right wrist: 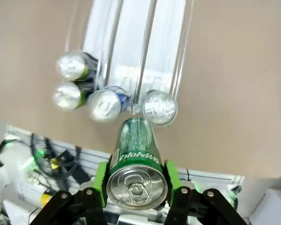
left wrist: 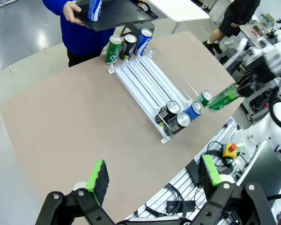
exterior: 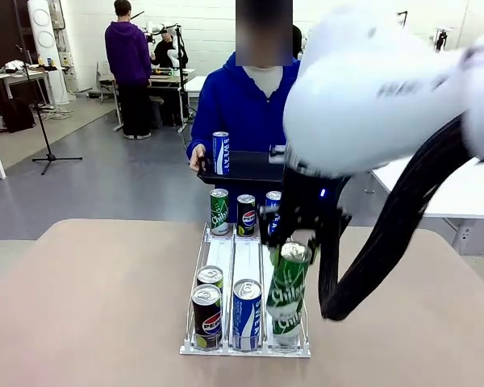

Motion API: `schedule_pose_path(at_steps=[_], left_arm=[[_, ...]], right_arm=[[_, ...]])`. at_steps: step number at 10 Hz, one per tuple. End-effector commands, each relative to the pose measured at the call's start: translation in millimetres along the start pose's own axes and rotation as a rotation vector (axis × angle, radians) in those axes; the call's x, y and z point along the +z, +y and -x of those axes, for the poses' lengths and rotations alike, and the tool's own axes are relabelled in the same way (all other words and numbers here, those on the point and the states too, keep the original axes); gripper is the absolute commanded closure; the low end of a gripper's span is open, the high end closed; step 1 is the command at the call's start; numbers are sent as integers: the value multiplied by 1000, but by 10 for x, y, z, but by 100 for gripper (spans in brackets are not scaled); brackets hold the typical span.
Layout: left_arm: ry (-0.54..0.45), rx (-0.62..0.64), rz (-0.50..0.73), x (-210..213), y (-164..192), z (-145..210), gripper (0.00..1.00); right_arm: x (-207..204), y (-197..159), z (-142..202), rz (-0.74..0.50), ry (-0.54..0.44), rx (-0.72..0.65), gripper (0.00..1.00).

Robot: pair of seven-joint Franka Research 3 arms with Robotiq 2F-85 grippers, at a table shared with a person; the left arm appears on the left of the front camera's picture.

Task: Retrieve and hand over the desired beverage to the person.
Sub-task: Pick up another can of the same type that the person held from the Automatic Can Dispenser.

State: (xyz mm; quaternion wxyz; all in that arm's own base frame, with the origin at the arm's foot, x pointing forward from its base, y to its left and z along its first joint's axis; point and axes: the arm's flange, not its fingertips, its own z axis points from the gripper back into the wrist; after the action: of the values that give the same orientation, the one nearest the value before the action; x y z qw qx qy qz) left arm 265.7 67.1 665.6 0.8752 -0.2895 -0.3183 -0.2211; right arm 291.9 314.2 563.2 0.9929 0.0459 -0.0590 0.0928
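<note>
My right gripper [exterior: 297, 242] is shut on a green can [exterior: 288, 289], holding it tilted just above the near right end of the clear can rack [exterior: 233, 256]. In the right wrist view the same green can [right wrist: 136, 164] sits between the green pads [right wrist: 101, 180], lid toward the camera. Across the table stands the person [exterior: 240, 105] in a blue hoodie, holding a black tray [exterior: 254, 168] with a blue can [exterior: 220, 153] upright on it. My left gripper [left wrist: 153, 173] hangs open high over the near table edge, nothing between its pads.
The rack holds three cans at its far end [exterior: 246, 214] and several at its near end [exterior: 226, 310]. A white table [exterior: 460, 193] stands at the right. Two other people are far back left. Bare tabletop [exterior: 89, 306] lies left of the rack.
</note>
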Motion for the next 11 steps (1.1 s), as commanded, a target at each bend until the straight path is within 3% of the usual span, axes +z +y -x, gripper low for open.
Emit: schedule_pose_path(at_steps=[1,3,5,7,11], left_arm=[[-10,-7,1,-4,3,4,0],[-10,-7,1,-4,3,4,0],[-10,-7,1,-4,3,4,0],[-10,-7,1,-4,3,4,0],[-10,-7,1,-4,3,4,0]], right_arm=[[610,77,17,-4,-60,-24,100],[1190,243,9,13,-92,-50,100],[1545,217,-262,24,-64,-136,100],[1642,129,-601,43,-8,-195,100],[1573,-72,-1126,5,23,-172,100]])
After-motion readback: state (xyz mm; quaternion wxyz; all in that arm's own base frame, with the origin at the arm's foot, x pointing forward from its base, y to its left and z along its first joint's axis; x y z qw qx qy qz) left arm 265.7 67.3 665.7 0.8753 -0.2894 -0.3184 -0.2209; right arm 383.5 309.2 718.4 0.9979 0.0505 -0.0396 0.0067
